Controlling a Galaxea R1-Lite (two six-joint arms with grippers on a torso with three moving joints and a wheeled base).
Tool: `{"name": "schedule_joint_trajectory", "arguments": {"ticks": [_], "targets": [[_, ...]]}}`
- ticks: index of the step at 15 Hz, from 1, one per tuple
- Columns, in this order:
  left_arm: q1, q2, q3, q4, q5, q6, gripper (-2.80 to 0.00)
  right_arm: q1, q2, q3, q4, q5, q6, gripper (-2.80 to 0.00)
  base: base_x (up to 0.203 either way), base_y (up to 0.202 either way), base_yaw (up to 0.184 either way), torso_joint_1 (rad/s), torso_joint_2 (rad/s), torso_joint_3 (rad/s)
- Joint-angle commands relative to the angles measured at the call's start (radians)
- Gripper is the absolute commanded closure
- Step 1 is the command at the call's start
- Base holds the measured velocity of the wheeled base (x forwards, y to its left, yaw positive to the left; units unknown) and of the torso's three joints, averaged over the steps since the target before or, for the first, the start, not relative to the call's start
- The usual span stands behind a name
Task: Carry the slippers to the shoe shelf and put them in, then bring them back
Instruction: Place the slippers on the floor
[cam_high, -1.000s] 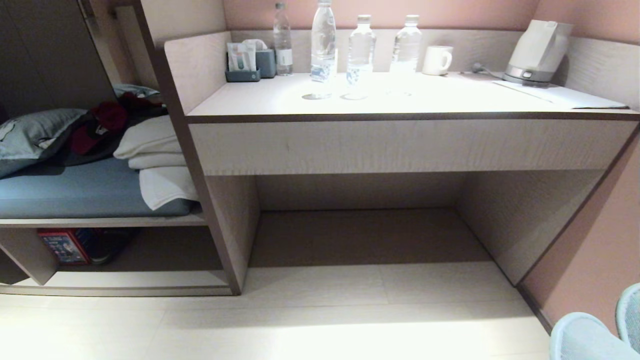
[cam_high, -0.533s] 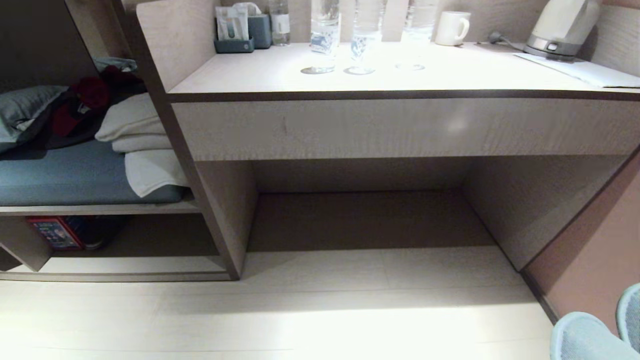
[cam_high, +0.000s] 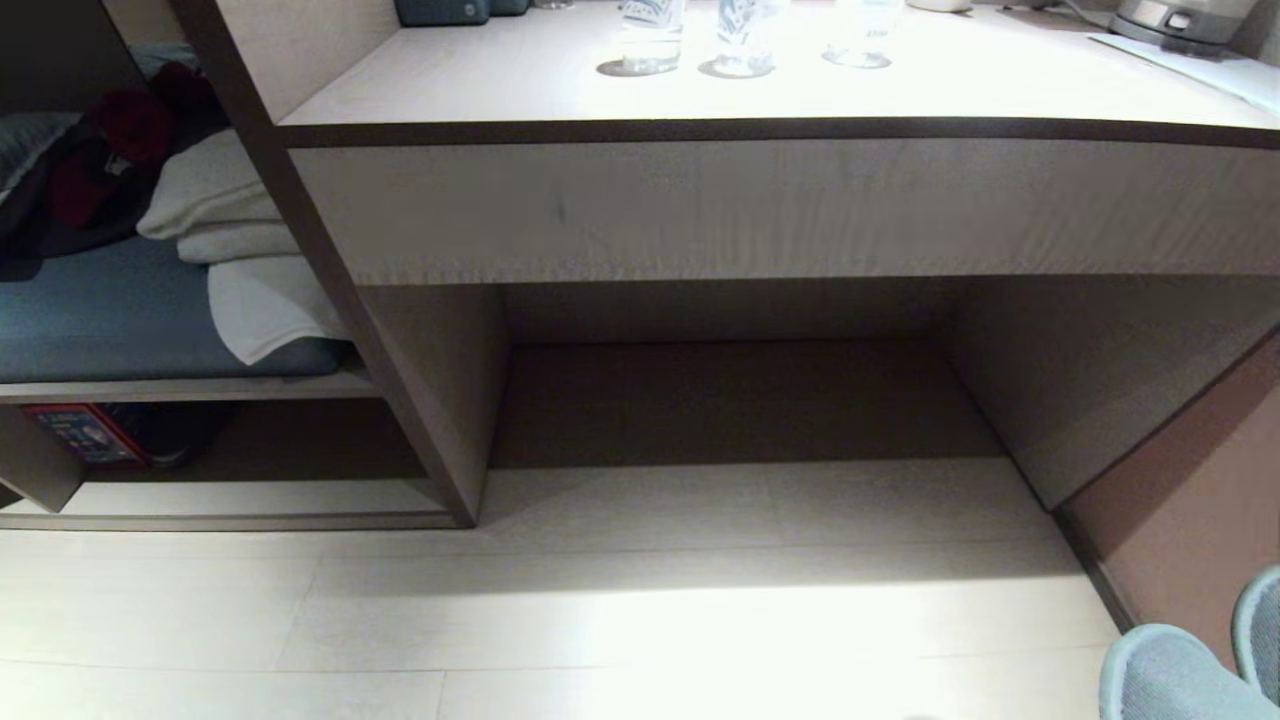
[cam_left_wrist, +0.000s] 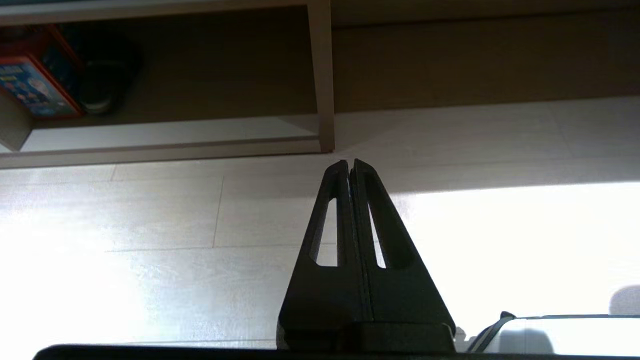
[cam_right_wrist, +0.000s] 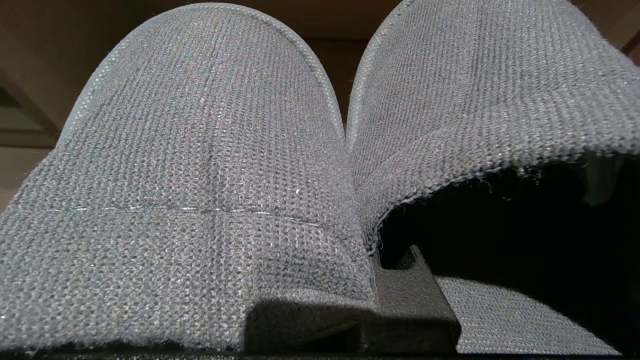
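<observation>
Slippers (cam_high: 1190, 670) cut off by the head view's lower right corner, only the toes showing. Right gripper (cam_right_wrist: 372, 280) mostly buried under slipper fabric, fingertips hidden. Bottles (cam_high: 740, 40) on the desk cropped to their bases by the top edge; kettle (cam_high: 1180, 15) likewise cropped. Shoe shelf (cam_high: 230, 500) cut by the left edge, its red box (cam_high: 85, 435) partly out of view, print too small to read.

Shoe shelf (cam_high: 250, 495) open-fronted, right part free; red box (cam_high: 85, 435) and dark object (cam_high: 165, 440) block left end. Slanted panel (cam_high: 330, 290) bounds right side.
</observation>
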Motion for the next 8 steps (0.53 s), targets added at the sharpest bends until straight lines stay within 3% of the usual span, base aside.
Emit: {"name": "schedule_joint_trajectory", "arguments": {"ticks": [1, 8], "targets": [[0.0, 0.002, 0.0, -0.003, 0.002, 0.003, 0.0, 0.0, 0.001, 0.0, 0.0, 0.0, 0.0, 0.0, 0.0, 0.0, 0.0, 0.003, 0.01, -0.194], [0.0, 0.002, 0.0, -0.003, 0.0, 0.0, 0.0, 0.0, 0.001, 0.0, 0.0, 0.0, 0.0, 0.0, 0.0, 0.0, 0.0, 0.006, 0.0, -0.198]]}}
